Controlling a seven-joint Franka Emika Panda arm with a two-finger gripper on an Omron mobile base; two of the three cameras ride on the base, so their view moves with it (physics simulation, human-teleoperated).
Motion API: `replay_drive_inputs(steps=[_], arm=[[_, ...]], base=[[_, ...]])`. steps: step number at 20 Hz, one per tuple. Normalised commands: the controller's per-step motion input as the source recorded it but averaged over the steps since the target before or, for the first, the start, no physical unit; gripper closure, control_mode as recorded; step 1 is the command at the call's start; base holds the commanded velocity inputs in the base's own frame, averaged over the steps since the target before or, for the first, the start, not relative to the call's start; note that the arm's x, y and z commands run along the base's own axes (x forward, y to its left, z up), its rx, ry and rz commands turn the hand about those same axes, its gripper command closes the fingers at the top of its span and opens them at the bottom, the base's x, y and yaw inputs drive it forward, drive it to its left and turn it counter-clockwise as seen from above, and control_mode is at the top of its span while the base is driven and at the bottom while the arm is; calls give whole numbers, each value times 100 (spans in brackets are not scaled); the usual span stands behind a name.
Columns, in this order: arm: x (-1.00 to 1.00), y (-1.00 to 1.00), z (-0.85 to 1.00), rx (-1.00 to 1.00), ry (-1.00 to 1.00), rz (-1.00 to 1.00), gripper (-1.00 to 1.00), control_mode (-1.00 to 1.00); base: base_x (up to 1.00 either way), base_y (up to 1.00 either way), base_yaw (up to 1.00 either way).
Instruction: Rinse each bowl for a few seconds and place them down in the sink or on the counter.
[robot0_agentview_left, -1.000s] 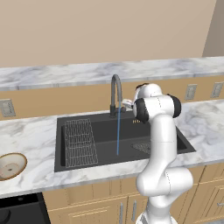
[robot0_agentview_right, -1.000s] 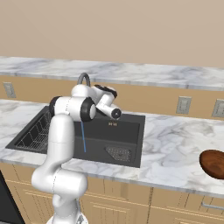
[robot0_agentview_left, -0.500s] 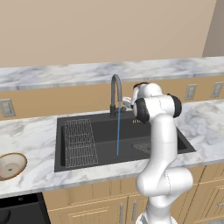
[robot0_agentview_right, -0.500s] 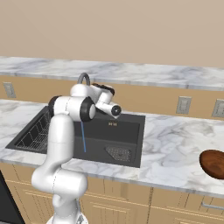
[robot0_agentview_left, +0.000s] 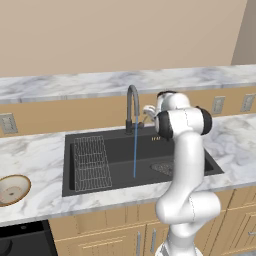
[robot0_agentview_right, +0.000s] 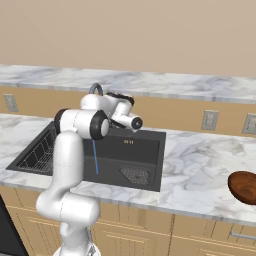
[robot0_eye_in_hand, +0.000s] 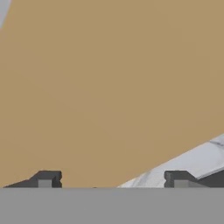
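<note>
One sink (robot0_agentview_left: 100, 177): a black basin set into the counter (robot0_agentview_left: 35, 155), holding one wire rack (robot0_agentview_left: 91, 161) on its left side and one mesh drain (robot0_agentview_left: 161, 168) toward its right. One dark curved tap (robot0_agentview_left: 131, 107) stands at the back edge, with one thin stream of water (robot0_agentview_left: 135, 155) falling from it into the basin.

Two bowls. One tan bowl (robot0_agentview_left: 12, 189) with a cream speckled inside sits upright on the counter, well left of the sink near the front edge. One reddish-brown bowl (robot0_agentview_right: 244, 186) sits on the counter well right of the sink, also near the front edge.

One gripper (robot0_eye_in_hand: 113, 180), raised just right of the tap and facing the tan wall (robot0_eye_in_hand: 109, 87); its two fingertips (robot0_eye_in_hand: 46, 179) stand wide apart with nothing between them.

Outlets (robot0_agentview_right: 209, 120) on the wall panel below the raised ledge (robot0_agentview_right: 165, 82): three counted in the right base view.
</note>
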Motion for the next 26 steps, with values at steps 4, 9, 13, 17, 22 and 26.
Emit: replay_drive_inputs(steps=[4,9,13,17,22,26], arm=[[-20,-29,34,7,0,1,-100,-100],[-37,-25,32,9,3,0,-100,-100],[-39,-25,31,5,6,0,-100,-100],[-40,-26,29,2,9,0,-100,-100],[-38,-25,30,1,10,0,-100,-100],[-34,-20,34,3,8,-1,-100,-100]], base=[[0,0,0],[0,0,0],[0,0,0],[0,0,0],[0,0,0],[0,0,0]])
